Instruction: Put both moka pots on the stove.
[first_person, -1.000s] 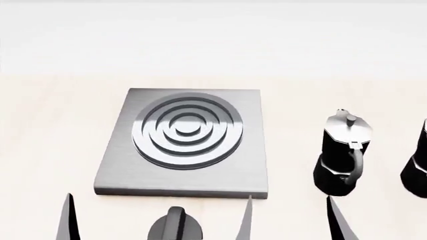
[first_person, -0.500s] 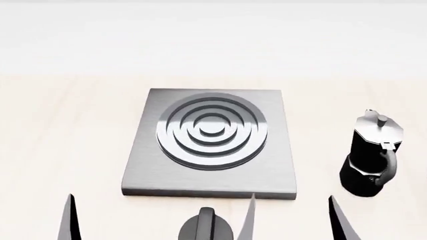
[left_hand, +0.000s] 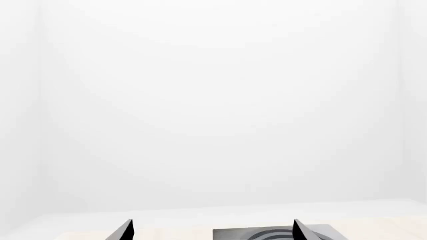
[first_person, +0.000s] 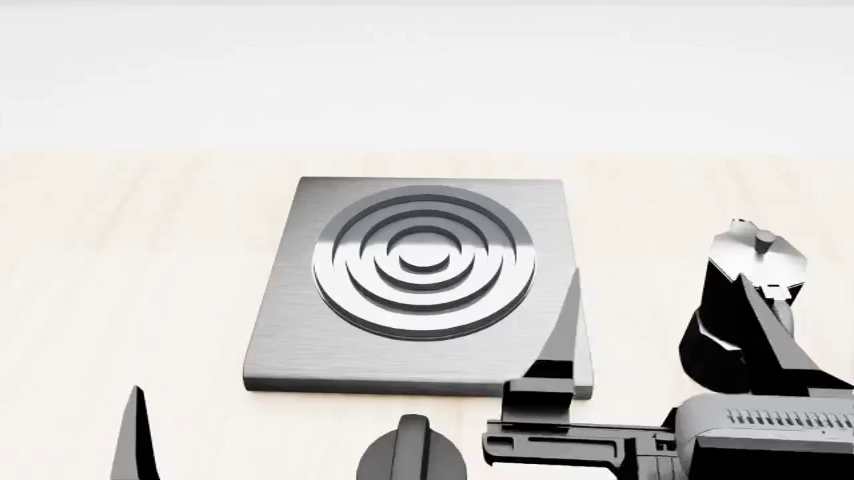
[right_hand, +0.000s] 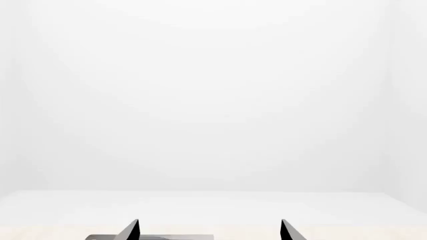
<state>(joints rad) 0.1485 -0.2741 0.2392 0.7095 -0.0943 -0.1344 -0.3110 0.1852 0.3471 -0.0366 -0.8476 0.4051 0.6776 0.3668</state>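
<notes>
The stove (first_person: 420, 285) is a square grey plate with raised rings, lying mid-table in the head view. One moka pot (first_person: 750, 252), black with a silver lid, stands to its right. My right gripper (first_person: 663, 325) is open: one finger lies over the stove's right edge, and the other crosses in front of the pot without touching it. The second moka pot is out of view. My left gripper (left_hand: 212, 231) is open and empty. In the head view only one of its fingers (first_person: 134, 435) shows, at the bottom left. The stove's edge also shows in the left wrist view (left_hand: 267, 234) and the right wrist view (right_hand: 173, 237).
A round black knob (first_person: 411, 455) with a ridge sits just in front of the stove. The pale wooden table (first_person: 134, 250) runs back to a white wall. The body of the right arm (first_person: 747, 440) fills the bottom right corner.
The view swung so the stove and pot slid right and the second pot left the frame. Since then the right gripper has come up and forward into view, between the stove's right edge and the pot.
</notes>
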